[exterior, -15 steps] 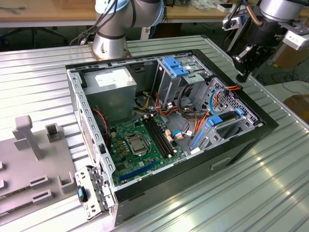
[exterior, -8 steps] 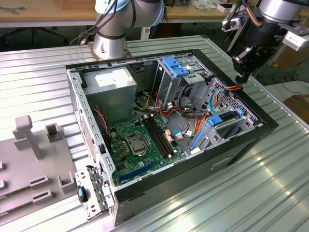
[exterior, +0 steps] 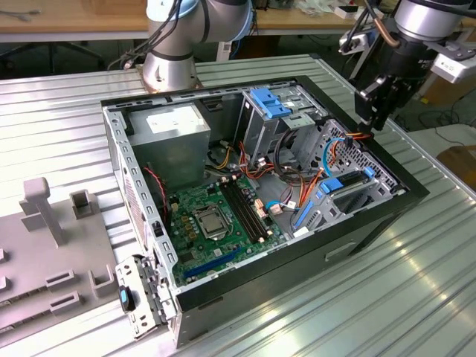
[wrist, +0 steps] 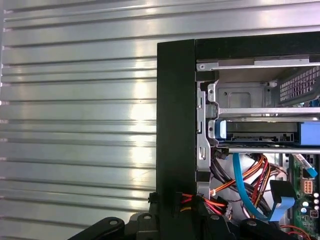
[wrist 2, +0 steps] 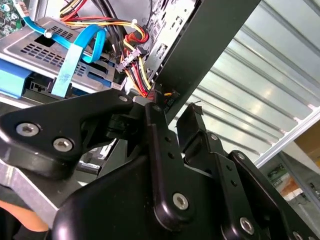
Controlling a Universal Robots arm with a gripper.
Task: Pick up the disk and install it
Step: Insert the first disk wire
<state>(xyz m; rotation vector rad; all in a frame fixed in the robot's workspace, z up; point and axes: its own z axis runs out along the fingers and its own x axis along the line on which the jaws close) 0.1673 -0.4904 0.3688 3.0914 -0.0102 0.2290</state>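
- Pincer (exterior: 375,110): matte black jointed links with bare screw heads. I see it hanging over the case's edge on the exterior view's right. It's partly open.
- Disk (wrist: 260,132): flat and rectangular, with a dark grey front edge and a bright blue plastic rail at each end. In the first wrist view it lies level in a bay of the drive cage (wrist: 245,95), under a bare sheet-metal shelf. It's in the bay, not in the pincer.
- Drive cage: stamped grey steel with perforated panels.
- Case (exterior: 357,223): black walls, grey steel inside. It lies flat on the tabletop (exterior: 416,297) with its side open.
- Tabletop: ribbed aluminium, glossy, with long parallel grooves.
- Wire bundle (wrist: 250,172): thin red, yellow and orange leads hanging just below the disk's bay. Its end is close to the pincer.
- Blue cable (wrist: 239,186): smooth, looping beside the bundle.
- Motherboard (exterior: 216,216): green, on the case floor.
- Power-supply box (exterior: 175,134): grey sheet metal with a white sticker.
- Blue latch (exterior: 269,103): ribbed plastic, on top of the upper cage.
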